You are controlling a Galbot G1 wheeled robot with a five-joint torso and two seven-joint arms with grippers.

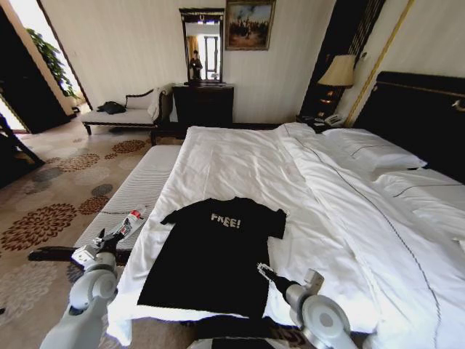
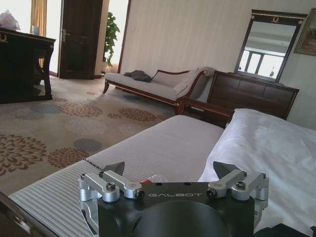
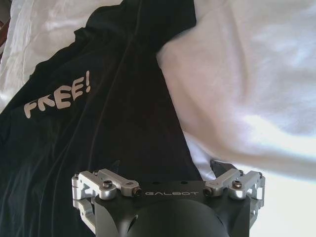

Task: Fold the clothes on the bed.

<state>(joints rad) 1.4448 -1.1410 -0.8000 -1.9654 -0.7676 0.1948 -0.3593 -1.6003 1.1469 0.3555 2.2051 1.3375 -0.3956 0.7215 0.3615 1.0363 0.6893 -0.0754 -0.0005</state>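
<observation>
The clothes, one black T-shirt (image 1: 211, 254) with white "FREE!" lettering, lie spread flat, chest up, at the foot end of the white bed (image 1: 240, 160). My right gripper (image 1: 261, 270) hovers open over the shirt's lower right hem. In the right wrist view the right gripper (image 3: 168, 168) stands just above the shirt (image 3: 98, 123), right beside its edge on the white sheet (image 3: 247, 74), with nothing between the fingers. My left gripper (image 1: 102, 243) is open off the bed's left side, above the striped bench. In the left wrist view the left gripper (image 2: 170, 170) holds nothing.
A pale striped bench (image 1: 138, 189) runs along the bed's left side, with a small red-labelled bottle (image 1: 131, 222) on it close to the left gripper. Pillows (image 1: 370, 153) and the dark headboard (image 1: 421, 116) are at right. A chaise (image 1: 123, 113) and dresser (image 1: 203, 102) stand by the far wall.
</observation>
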